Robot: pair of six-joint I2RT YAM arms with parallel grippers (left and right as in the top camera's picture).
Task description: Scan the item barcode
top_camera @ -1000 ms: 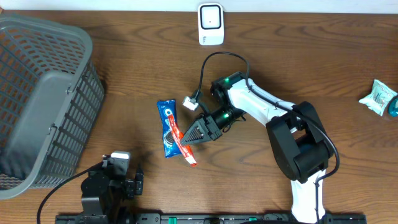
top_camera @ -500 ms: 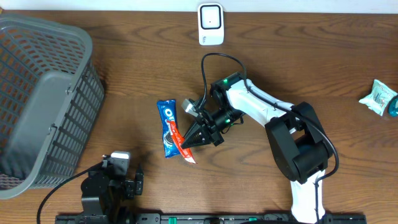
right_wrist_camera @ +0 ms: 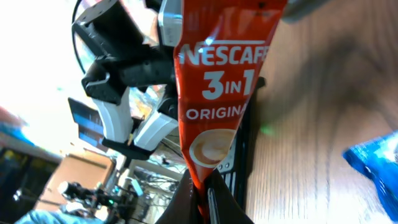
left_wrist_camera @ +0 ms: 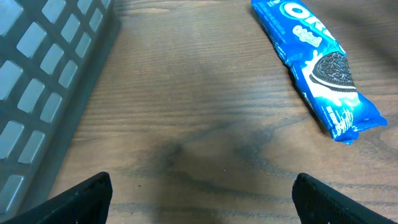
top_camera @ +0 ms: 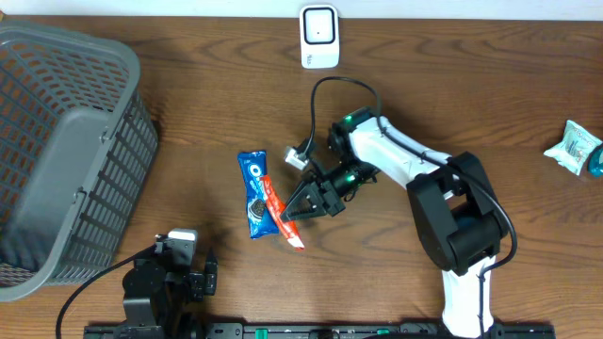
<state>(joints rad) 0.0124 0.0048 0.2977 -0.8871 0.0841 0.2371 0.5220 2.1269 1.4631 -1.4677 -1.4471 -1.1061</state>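
Overhead: grey plastic lattice basket [top_camera: 66,151] at left of brown wooden table [top_camera: 188,113]. White boxy scanner [top_camera: 319,36] at far edge, centre. Blue Oreo biscuit packet [top_camera: 252,188] mid-table, right of basket. Red Nescafé sachet [top_camera: 272,201] overlaps its right edge. Pale green crinkled packet [top_camera: 573,146] far right.

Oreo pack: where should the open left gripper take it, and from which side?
Probably across its narrow width near the middle, coming down from above. The Oreo pack lies flat, long and slim, so the left gripper can span its long edges with open jaws. Stay off the side where the right gripper holds the Nescafe sachet.
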